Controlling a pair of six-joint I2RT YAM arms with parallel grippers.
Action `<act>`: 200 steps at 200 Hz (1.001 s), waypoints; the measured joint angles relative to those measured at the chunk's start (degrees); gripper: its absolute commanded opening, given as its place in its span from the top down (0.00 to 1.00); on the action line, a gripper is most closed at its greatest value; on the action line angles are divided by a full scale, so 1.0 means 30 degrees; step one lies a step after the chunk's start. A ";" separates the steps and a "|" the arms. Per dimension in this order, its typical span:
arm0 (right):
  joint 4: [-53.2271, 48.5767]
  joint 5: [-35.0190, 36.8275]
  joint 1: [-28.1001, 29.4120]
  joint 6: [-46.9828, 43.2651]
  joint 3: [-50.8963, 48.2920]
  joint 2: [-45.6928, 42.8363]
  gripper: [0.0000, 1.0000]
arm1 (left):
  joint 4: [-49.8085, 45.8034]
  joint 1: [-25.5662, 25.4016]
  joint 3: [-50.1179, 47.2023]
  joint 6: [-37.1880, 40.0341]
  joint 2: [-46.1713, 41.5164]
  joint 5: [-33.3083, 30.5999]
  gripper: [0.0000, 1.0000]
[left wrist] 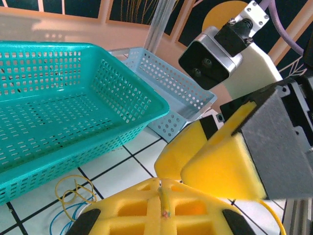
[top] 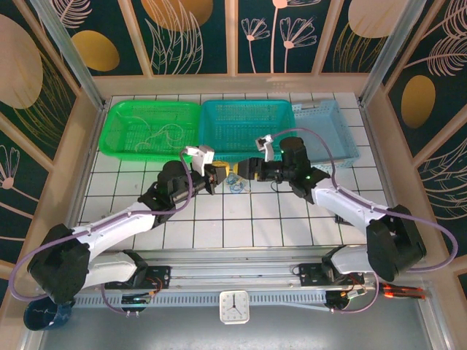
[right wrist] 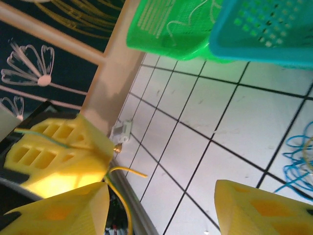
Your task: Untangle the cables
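Left claw [left wrist: 161, 190]: closed completely; a yellow cable [right wrist: 128, 172] is seen coming out of its tip and appears to be pinched there.
Right claw [right wrist: 161, 192]: held open with a clear gap between the two yellow fingers [right wrist: 264, 208]; nothing is seen gripped.
Claws: placed tip to tip, very near each other, well above the tabletop [top: 263, 219], in front of the teal basket [left wrist: 146, 105].
Cables [top: 235, 184]: a small heap of loops is laid on the white tiles, just below and between the two claws.
Blue cable [right wrist: 296, 164]: curled on the tiles beside the right finger, mixed with yellow loops.
Green basket [top: 117, 138]: some thin cream wires [top: 157, 135] are seen inside, well apart from the heap.
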 measured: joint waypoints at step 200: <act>0.0240 0.0066 0.0809 0.0117 -0.1676 -0.1348 1.00 | 0.0386 0.0000 -0.0044 -0.0080 0.0357 -0.0408 1.00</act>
